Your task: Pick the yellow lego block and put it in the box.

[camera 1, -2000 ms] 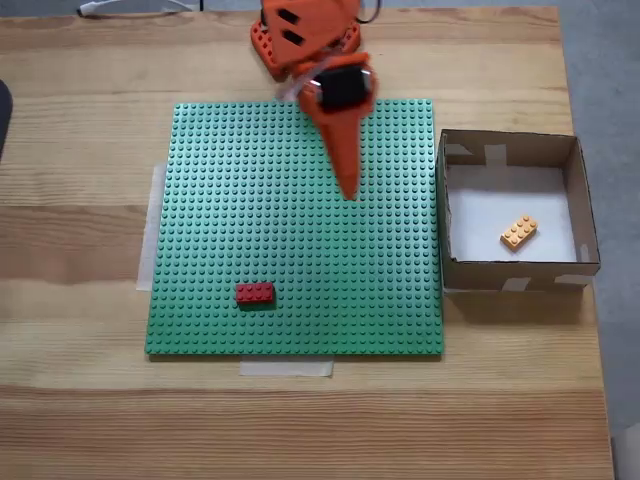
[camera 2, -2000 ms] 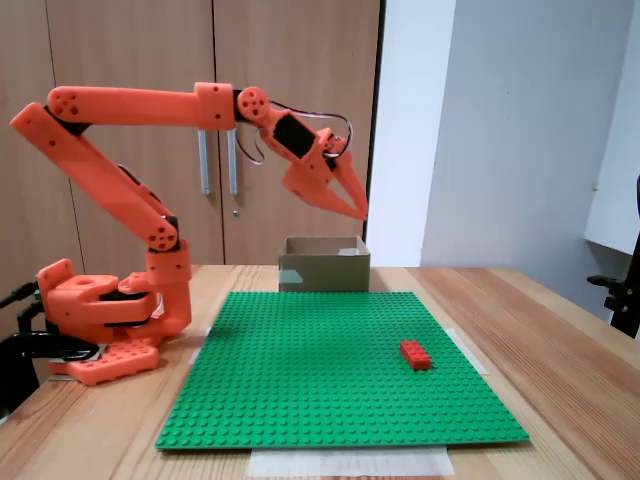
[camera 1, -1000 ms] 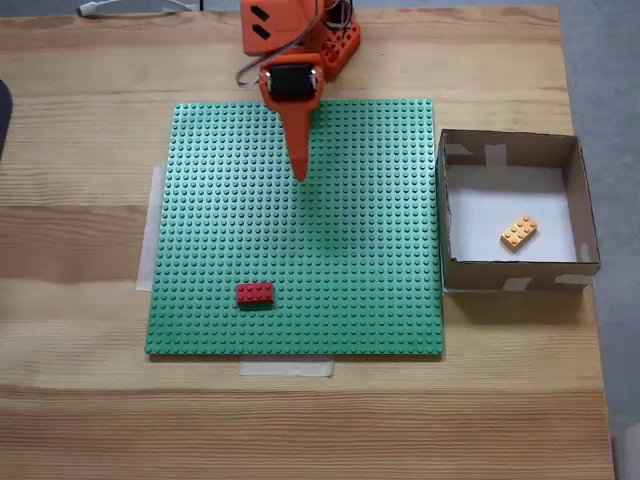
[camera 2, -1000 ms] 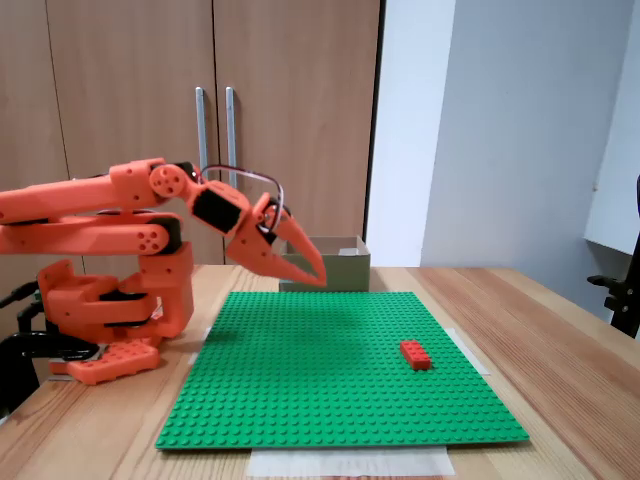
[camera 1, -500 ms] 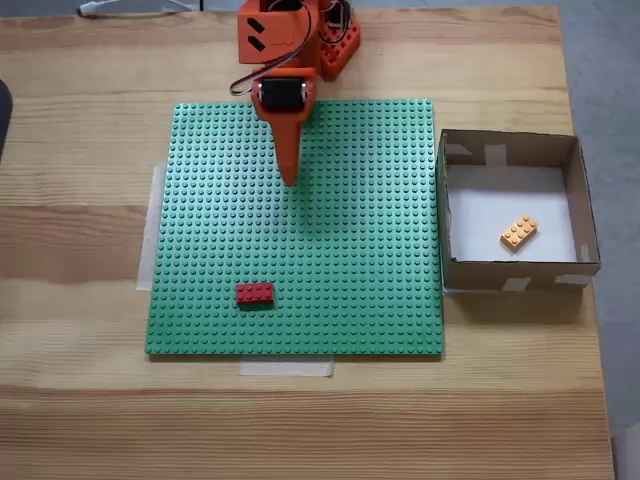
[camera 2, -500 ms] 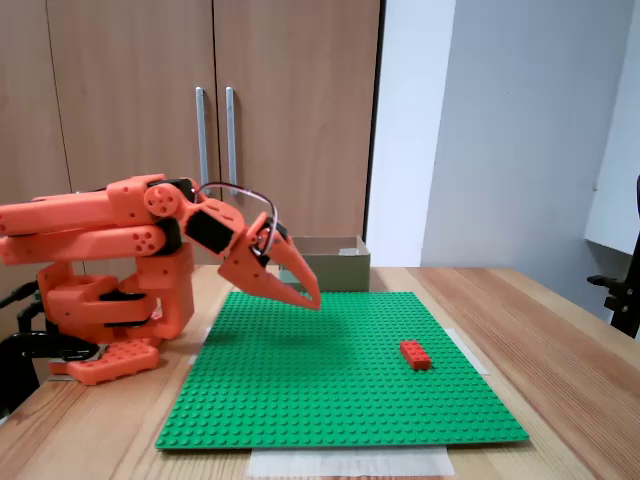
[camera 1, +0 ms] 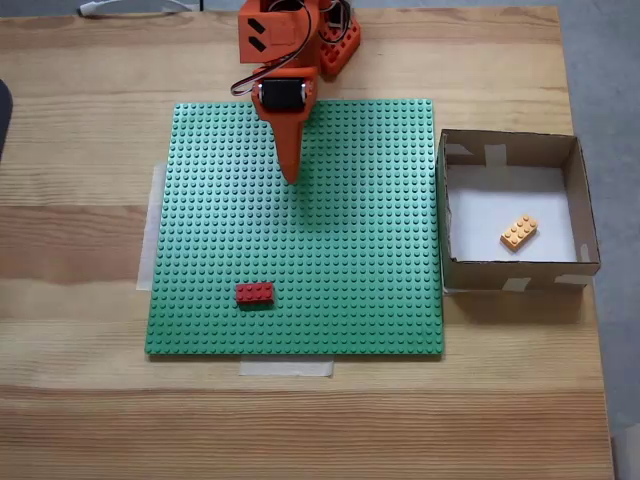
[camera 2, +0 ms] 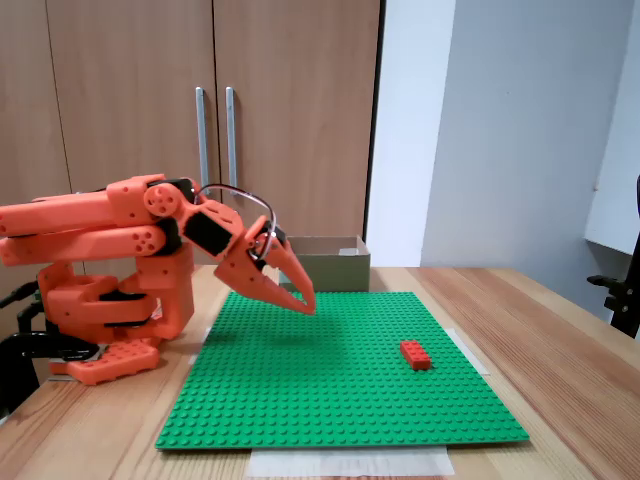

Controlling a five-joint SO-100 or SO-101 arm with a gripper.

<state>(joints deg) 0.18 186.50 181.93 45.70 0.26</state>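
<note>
Above the far part of the green studded baseplate my arm sits folded low over its base, and my jaws point down and forward, pressed together and holding nothing, their tip hanging a little over the plate in the side-on fixed view. Well away from me, the yellow lego block lies flat and askew on the white floor of the box, nearer its right wall as the top-down fixed view shows it. That cardboard box stands on the table just beside the baseplate's right edge. On the plate's near left part, a red lego brick sits apart from everything else, also seen from the side.
</note>
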